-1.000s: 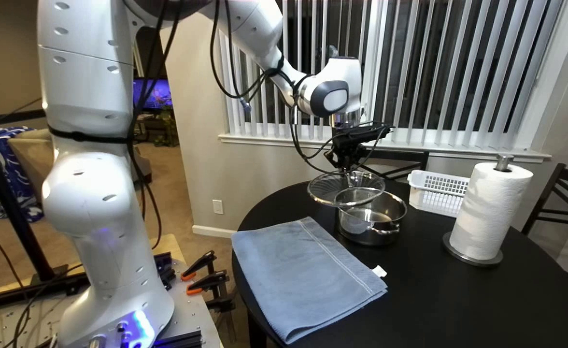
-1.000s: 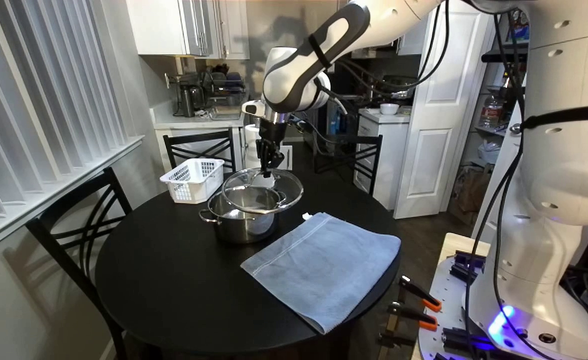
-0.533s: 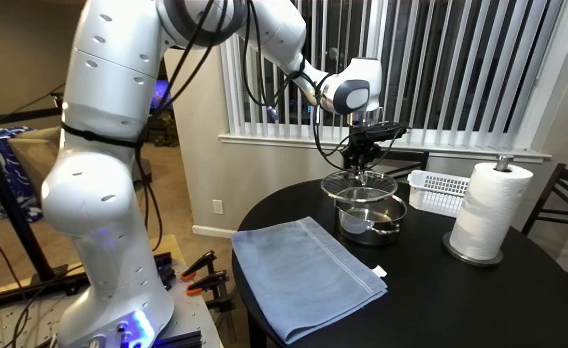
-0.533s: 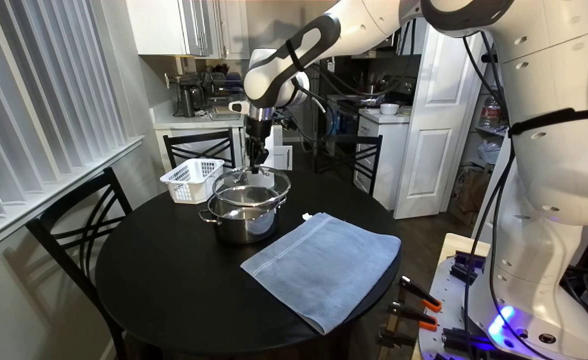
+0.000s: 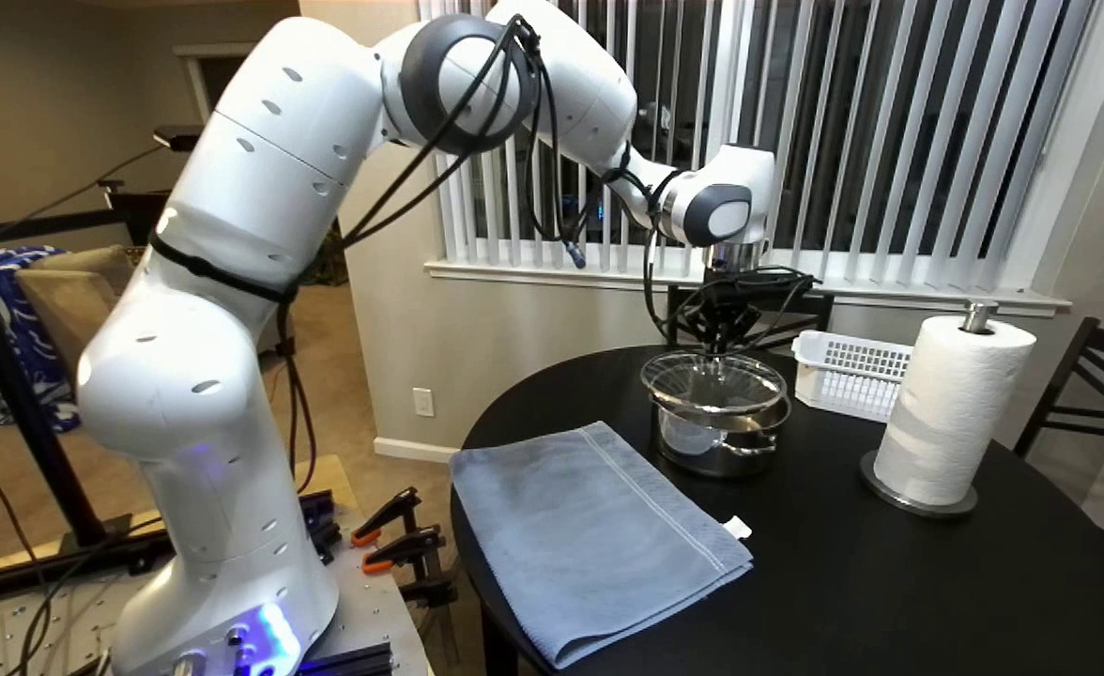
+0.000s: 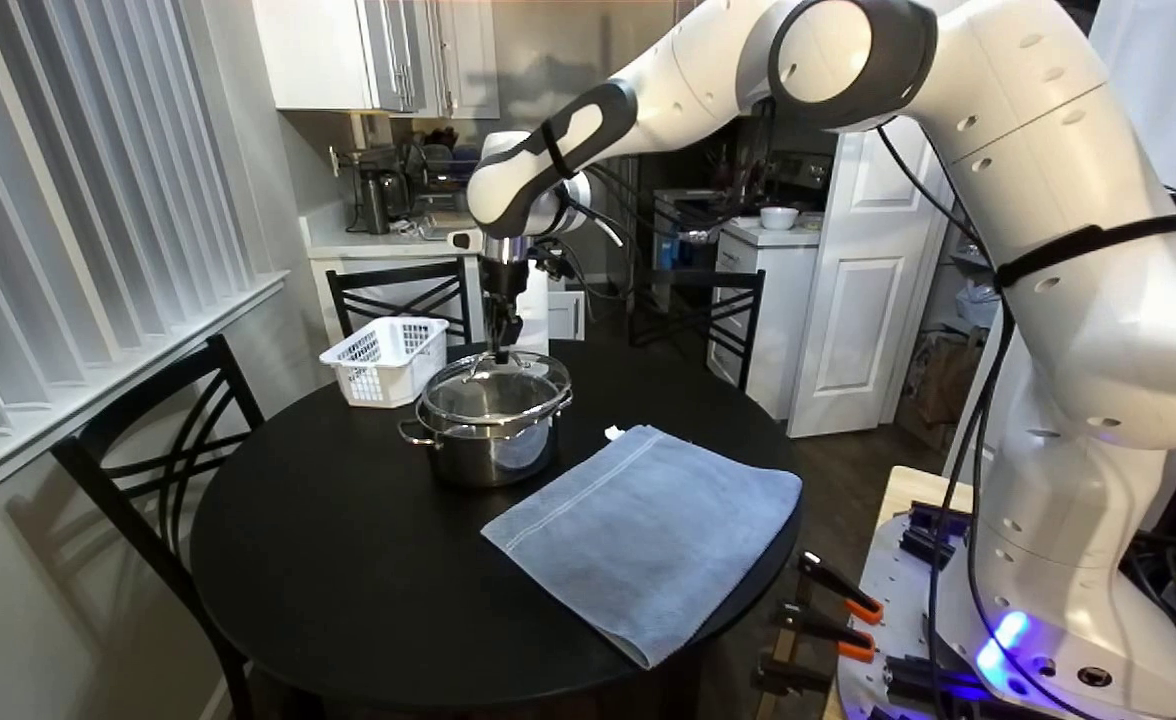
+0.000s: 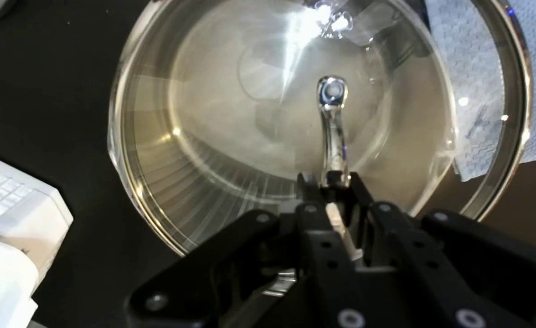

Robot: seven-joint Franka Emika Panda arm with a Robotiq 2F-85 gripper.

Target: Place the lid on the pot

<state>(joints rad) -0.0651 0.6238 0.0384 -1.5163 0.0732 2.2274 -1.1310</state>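
The lid (image 5: 713,383) is clear glass with a metal rim. It hangs nearly level over the pot (image 5: 716,449), with its rim just above the pot's rim. In an exterior view the lid (image 6: 488,392) covers most of the mouth of the steel pot (image 6: 493,462); whether they touch anywhere I cannot tell. My gripper (image 5: 716,349) is shut on the lid's metal handle from above. In the wrist view the gripper (image 7: 334,182) has its fingertips either side of the handle (image 7: 334,132). There the lid's rim (image 7: 524,114) reaches past the pot on the right.
A white slatted basket (image 5: 852,376) stands beside the pot. A paper towel roll (image 5: 954,413) stands farther along the black table (image 5: 890,601). A folded blue cloth (image 5: 599,535) lies close to the pot on the robot's side. Black chairs (image 6: 183,450) surround the table.
The arm has reached farther out and lowered, carrying the lid from off to one side and higher to just over the pot. The grip on the handle has stayed; the pot has not moved.
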